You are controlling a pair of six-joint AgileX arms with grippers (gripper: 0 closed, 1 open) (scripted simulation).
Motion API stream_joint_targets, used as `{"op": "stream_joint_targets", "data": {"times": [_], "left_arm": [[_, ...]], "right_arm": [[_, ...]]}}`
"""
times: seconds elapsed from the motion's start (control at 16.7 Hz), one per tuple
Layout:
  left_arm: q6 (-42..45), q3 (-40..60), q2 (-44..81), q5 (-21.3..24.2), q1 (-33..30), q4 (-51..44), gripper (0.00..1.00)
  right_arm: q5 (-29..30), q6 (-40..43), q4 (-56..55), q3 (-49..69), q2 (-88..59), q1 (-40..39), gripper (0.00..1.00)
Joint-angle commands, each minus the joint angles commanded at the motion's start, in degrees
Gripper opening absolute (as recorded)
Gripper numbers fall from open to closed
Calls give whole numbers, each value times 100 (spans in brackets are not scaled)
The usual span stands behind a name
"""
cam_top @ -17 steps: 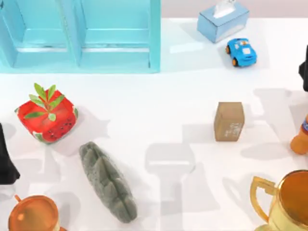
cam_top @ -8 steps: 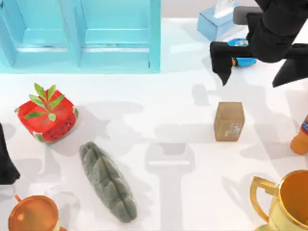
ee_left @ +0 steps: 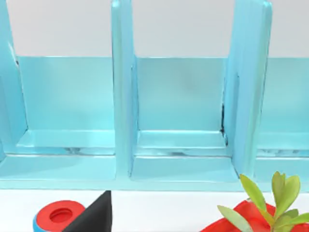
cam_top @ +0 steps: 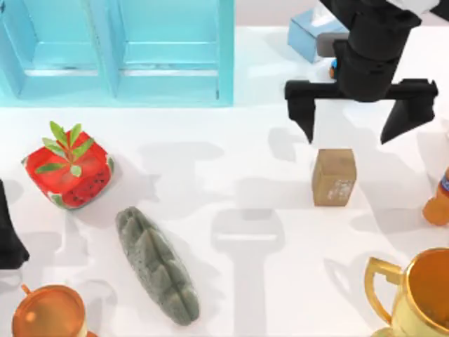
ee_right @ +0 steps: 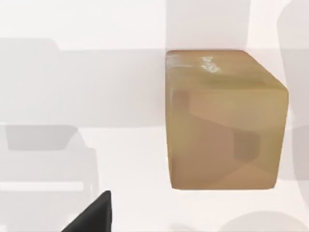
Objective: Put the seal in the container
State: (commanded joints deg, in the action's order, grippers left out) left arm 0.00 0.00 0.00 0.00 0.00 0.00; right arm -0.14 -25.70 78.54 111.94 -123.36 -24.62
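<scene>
The seal (cam_top: pixel 334 177), a small tan-brown block with faint white marks, rests on the white table right of centre. My right gripper (cam_top: pixel 349 132) hangs open just behind it, its black fingers spread wider than the block and apart from it. In the right wrist view the seal (ee_right: pixel 224 121) lies close ahead, with one black fingertip (ee_right: pixel 94 215) at the edge. The container (cam_top: pixel 119 53) is a light blue compartmented shelf at the back left; the left wrist view faces the container (ee_left: pixel 178 96). My left gripper (cam_top: pixel 5 235) stays parked at the left edge, open.
Near the left arm sit a red cube with green leaves (cam_top: pixel 69 172), a grey ridged lump (cam_top: pixel 156 265) and a copper mug (cam_top: pixel 49 312). A gold cup (cam_top: pixel 421 295) and an orange bottle (cam_top: pixel 438 200) stand at the right, a tissue box (cam_top: pixel 309 35) at the back.
My right arm has swung in from the right edge and the back, and its open gripper now hangs squarely behind the seal. The seal and the left arm have not moved.
</scene>
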Motion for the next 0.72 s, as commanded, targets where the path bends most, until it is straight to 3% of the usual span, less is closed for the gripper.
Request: {"op": "stream_joint_targets", "data": {"times": [0.3, 0.72], "left_arm": [[0, 0, 0, 0, 0, 0, 100], [0, 0, 0, 0, 0, 0, 100]], "right_arm": [[0, 14, -241, -237, -26, 17, 100], [3, -20, -1937, -1600, -309, -16, 100]]}}
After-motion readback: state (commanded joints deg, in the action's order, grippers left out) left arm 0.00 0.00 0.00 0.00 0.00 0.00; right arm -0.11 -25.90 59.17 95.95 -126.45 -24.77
